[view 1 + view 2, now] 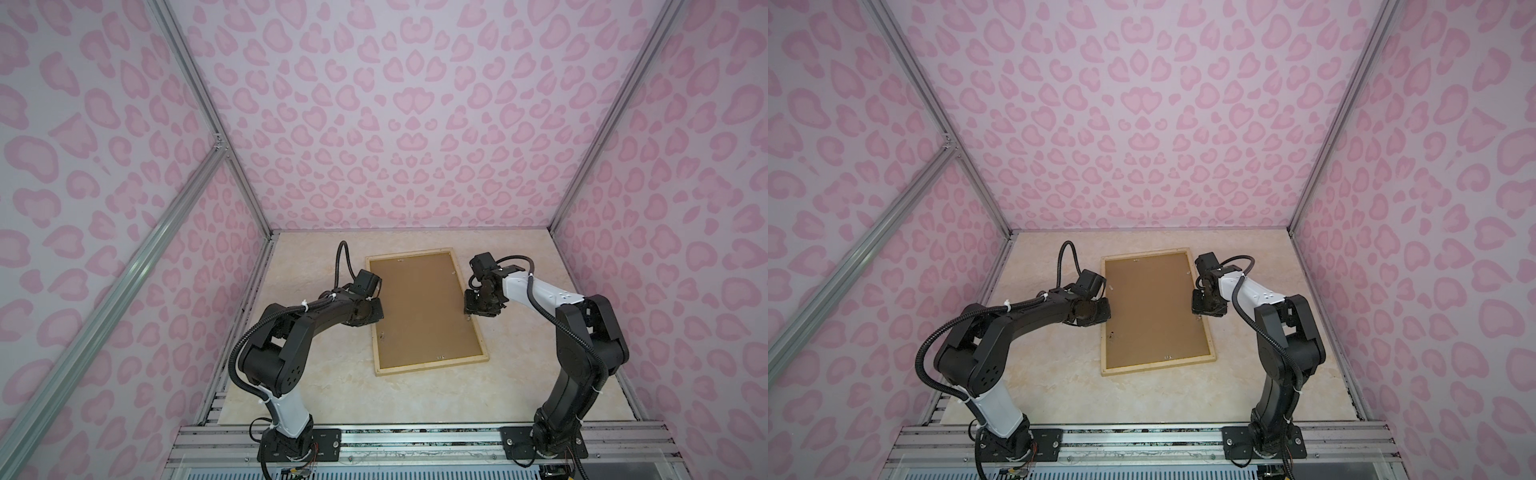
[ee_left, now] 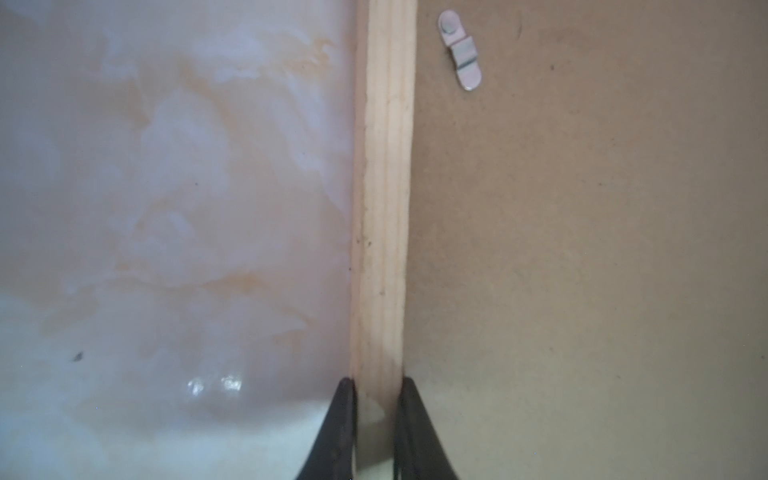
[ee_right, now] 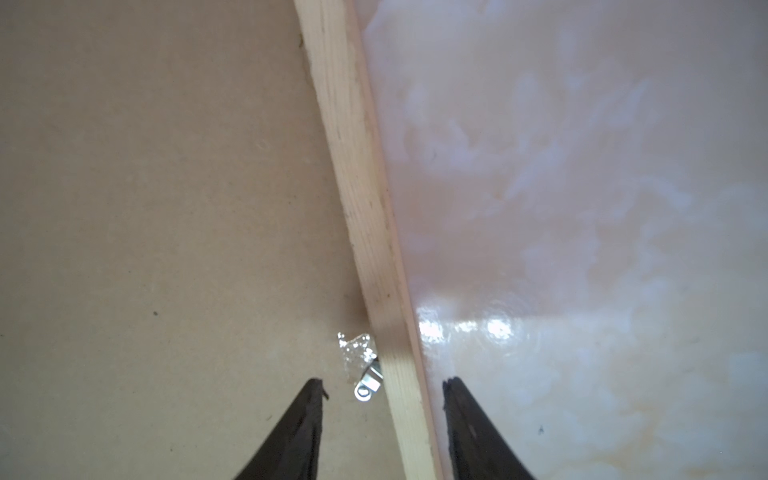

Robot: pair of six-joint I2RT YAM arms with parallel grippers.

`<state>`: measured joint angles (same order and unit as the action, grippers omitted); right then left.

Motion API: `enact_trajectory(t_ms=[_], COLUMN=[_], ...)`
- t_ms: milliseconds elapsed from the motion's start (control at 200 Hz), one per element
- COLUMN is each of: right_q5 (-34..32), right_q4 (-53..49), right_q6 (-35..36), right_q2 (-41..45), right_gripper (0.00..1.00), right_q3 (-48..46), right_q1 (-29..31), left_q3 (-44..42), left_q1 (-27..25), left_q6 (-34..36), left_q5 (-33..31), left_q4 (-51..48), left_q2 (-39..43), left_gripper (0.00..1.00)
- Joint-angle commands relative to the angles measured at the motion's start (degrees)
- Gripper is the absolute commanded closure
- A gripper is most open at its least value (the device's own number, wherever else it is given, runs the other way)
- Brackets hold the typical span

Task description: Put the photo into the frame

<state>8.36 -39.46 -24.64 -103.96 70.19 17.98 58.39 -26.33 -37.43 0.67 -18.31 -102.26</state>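
On your bench: marbled tabletop (image 1: 316,395). Pale wood frame (image 1: 432,363), back side up, mid-table, with the brown backing board (image 1: 424,307) inside it. Left gripper (image 2: 377,384): clamped on the frame's left rail. Right gripper (image 3: 383,381): jaws apart, straddling the right rail. Metal turn clip (image 3: 368,384) beside that rail.

High paired overheads of whole table (image 1: 353,399); wrist cameras close above the frame (image 2: 382,208).

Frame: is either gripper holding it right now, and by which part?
The left gripper is clamped on the frame by its left long wooden rail. The right gripper straddles the opposite rail with jaws open, holding nothing.
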Motion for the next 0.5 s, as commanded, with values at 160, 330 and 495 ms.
enact_trajectory(t_ms=[160, 330, 495], right_q5=[-3.2, -3.4, -6.2], right_q4=[-1.6, -1.6, -4.2], right_q6=[-3.3, -8.2, -13.3], right_q2=[-2.5, -2.7, -4.0], right_gripper=[0.52, 0.60, 0.60], right_q3=[-0.8, -1.1, 0.3], right_q1=[0.4, 0.5, 1.0], left_q3=[-0.6, -0.6, -0.9], left_q1=[0.0, 0.0, 0.0], left_q6=[-1.0, -1.1, -1.1], left_q5=[1.1, 1.3, 1.3], left_q4=[-5.5, -5.3, -5.2], left_q2=[-1.7, -1.7, -1.5], left_gripper=[0.94, 0.94, 0.94])
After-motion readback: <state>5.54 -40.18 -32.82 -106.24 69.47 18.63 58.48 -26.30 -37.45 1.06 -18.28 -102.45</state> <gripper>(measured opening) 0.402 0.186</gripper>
